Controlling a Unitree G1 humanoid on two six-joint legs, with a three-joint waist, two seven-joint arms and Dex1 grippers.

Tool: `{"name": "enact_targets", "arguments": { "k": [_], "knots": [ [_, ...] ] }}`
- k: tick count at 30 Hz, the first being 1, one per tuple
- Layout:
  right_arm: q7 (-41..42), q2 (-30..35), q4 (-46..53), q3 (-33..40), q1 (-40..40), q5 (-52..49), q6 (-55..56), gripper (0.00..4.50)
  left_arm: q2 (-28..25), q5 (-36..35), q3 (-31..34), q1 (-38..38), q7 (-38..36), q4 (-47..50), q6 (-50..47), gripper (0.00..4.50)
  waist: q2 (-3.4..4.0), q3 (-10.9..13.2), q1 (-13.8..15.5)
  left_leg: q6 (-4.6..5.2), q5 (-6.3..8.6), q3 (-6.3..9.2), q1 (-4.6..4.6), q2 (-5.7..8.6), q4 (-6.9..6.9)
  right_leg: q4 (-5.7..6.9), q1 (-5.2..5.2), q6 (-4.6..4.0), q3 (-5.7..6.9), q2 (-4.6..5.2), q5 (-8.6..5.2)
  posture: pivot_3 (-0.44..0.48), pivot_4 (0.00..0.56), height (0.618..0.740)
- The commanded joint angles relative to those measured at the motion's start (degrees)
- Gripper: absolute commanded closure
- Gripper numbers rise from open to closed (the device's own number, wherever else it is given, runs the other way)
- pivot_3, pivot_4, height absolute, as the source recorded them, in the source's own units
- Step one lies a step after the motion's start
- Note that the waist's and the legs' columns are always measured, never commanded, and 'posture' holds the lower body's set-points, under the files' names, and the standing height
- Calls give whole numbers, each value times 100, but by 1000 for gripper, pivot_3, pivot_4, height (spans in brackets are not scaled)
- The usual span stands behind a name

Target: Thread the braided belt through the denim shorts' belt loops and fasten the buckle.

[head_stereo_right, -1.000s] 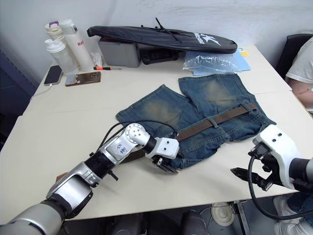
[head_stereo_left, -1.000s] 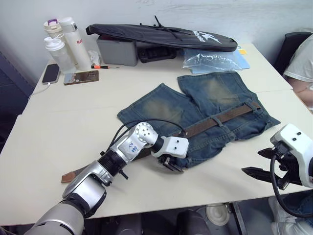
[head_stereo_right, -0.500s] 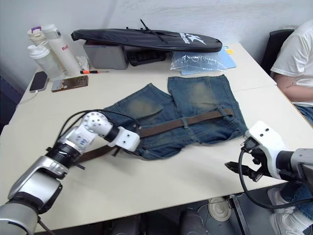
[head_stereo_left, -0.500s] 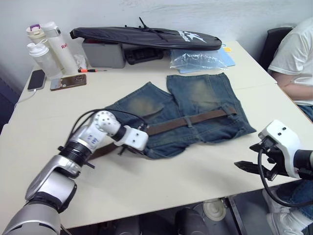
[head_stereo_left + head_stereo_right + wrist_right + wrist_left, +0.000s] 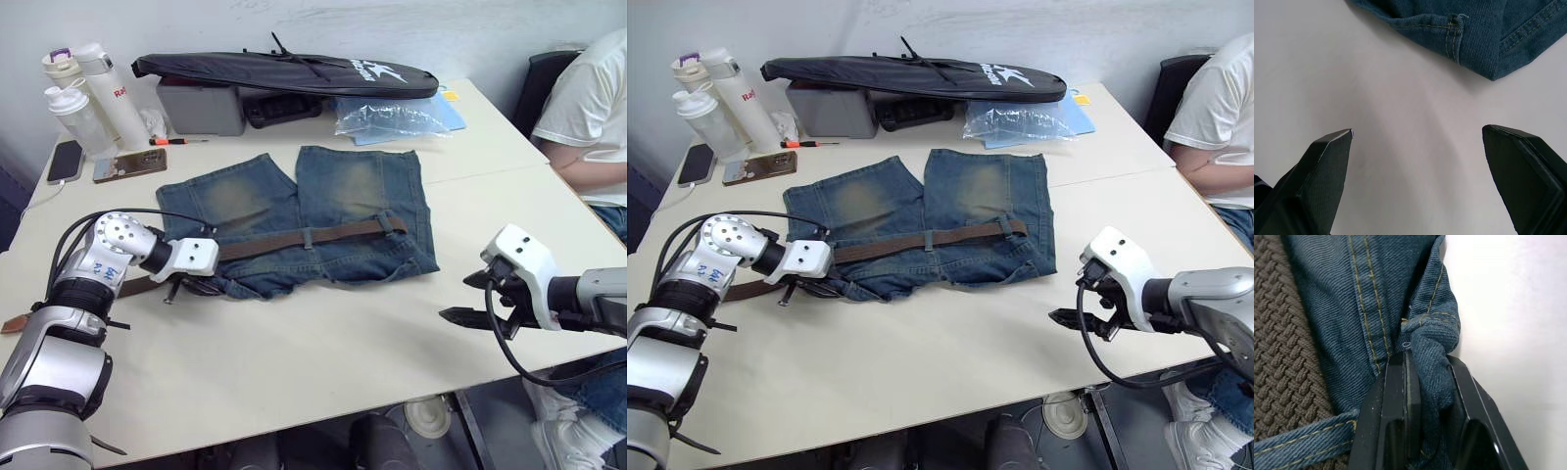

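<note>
The faded denim shorts (image 5: 323,211) lie flat mid-table, waistband toward me. The braided belt (image 5: 284,243) runs along the waistband under belt loops (image 5: 307,238), and its reddish tip (image 5: 14,323) trails off to the left on the table. I cannot make out the buckle at the belt's right end. My left gripper (image 5: 191,286) is shut on a bunched fold of the waistband's left corner (image 5: 1432,357), with the belt (image 5: 1283,357) right beside it. My right gripper (image 5: 454,299) hangs open over bare table, just right of the shorts' corner (image 5: 1474,34).
Along the back edge lie a long black bag (image 5: 284,70), a grey box (image 5: 201,106) and a clear plastic bag (image 5: 392,116). Bottles (image 5: 73,103) and two phones (image 5: 129,165) stand at the back left. A person in a white shirt (image 5: 588,108) sits at the right.
My left gripper has pulled the shorts and belt leftwards across the table, turning them squarer to me. The right gripper has stayed open. The camera has shifted too.
</note>
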State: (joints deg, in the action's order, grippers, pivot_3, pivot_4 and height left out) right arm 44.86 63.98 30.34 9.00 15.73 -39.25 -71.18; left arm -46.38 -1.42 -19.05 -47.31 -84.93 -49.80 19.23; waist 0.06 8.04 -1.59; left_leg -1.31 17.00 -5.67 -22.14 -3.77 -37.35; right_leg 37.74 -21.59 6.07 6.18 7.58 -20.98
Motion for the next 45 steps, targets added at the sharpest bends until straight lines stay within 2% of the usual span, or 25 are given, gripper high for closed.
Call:
{"name": "enact_targets", "arguments": {
  "k": [1,2,6,8,9,13,15,16,18,21,26,34,37,38,40,44,45],
  "knots": [
    [59,-93,-290,-93,417,60,275,0,-245,-843,407,447,-754,708,-1427,2590,1,0,-14,-3,0,-5,1,0,-1,0,0,1,-1,2,0,0,150,658],
    [54,-136,-384,-102,522,55,321,0,-331,-1120,507,504,-757,975,-1860,2407,-4,3,-2,-4,0,-6,1,0,1,0,0,2,-2,4,1,0,150,658],
    [-279,-617,-880,-50,996,157,574,0,-620,-1943,1086,442,-678,1741,-3531,906,-29,16,20,-17,-8,4,-5,-1,-3,3,-2,2,2,4,1,0,150,658],
    [-562,-1034,-1332,-115,1379,301,693,0,-644,-2257,1470,210,-241,1795,-4355,182,-31,16,35,-20,-11,13,-10,2,-12,2,2,3,7,6,2,0,150,658],
    [-659,-1202,-1521,-172,1538,385,774,0,-631,-2295,1596,116,32,1776,-4661,52,-31,16,38,-21,-12,14,-11,6,-13,3,2,5,7,7,3,0,150,658],
    [-1193,-1771,-2352,-745,2124,1264,1601,0,-434,-2249,2028,-197,1187,1533,-5676,52,-13,10,76,-21,-12,11,-12,12,-14,13,3,9,4,9,6,0,150,658],
    [-1315,-2179,-2941,-746,2479,1332,1749,0,-202,-2141,2173,-387,2007,1374,-6298,52,-15,11,74,-22,-13,4,-11,12,-10,22,-1,12,1,8,7,0,150,658],
    [-1273,-2414,-3307,-644,2692,1209,1667,0,-140,-2086,2089,-527,2218,1326,-6916,52,-15,12,74,-23,-14,4,-11,11,-12,26,-1,12,2,6,7,0,150,658],
    [-1180,-2756,-3926,-446,3017,1001,1483,0,-61,-2092,1959,-792,2352,1149,-7923,52,-25,18,73,-23,-18,4,-15,11,-10,26,-4,14,2,6,8,0,150,658],
    [-1116,-3047,-4813,-426,3354,1128,1593,0,83,-2034,1981,-1004,2710,759,-8681,52,-25,18,73,-25,-19,3,-26,12,-16,33,-10,17,4,0,10,0,150,658],
    [-1000,-3360,-5970,-374,3812,1253,1894,0,252,-1870,1891,-1019,3077,422,-9033,52,-25,18,66,-26,-19,-15,-25,16,-9,32,-13,17,8,4,10,0,150,658],
    [-408,-3525,-6959,-526,4068,1402,1938,0,287,-1954,1628,-1014,2735,548,-9521,52,-23,16,18,-35,-20,-51,-38,14,-33,49,-37,16,4,6,10,0,150,658],
    [-54,-3507,-6997,-560,4091,1373,1864,848,254,-1887,1523,-1026,2627,445,-9509,892,-22,16,1,-38,-17,-56,-38,14,-40,57,-41,16,2,9,10,0,150,658],
    [52,-3474,-6960,-618,4069,1435,1923,1360,227,-1871,1452,-1019,2552,460,-9486,1298,-22,16,0,-39,-17,-59,-38,14,-41,60,-43,16,0,10,10,0,150,658],
    [261,-3391,-6831,-745,3986,1554,2064,2000,166,-1876,1320,-1015,2363,505,-9463,1941,-23,16,2,-40,-16,-63,-39,13,-43,68,-50,16,-1,10,10,0,150,658],
    [631,-3274,-6469,-873,3781,1671,2296,3850,51,-1828,1143,-1106,2057,446,-9314,3581,-22,14,1,-45,-13,-93,-54,11,-51,93,-86,16,-1,19,10,0,150,658],
    [693,-3253,-6383,-905,3731,1701,2346,4088,40,-1805,1135,-1143,1996,383,-9224,3925,-23,14,1,-45,-13,-95,-55,9,-54,94,-88,16,-1,19,10,0,150,658]
  ]
}}
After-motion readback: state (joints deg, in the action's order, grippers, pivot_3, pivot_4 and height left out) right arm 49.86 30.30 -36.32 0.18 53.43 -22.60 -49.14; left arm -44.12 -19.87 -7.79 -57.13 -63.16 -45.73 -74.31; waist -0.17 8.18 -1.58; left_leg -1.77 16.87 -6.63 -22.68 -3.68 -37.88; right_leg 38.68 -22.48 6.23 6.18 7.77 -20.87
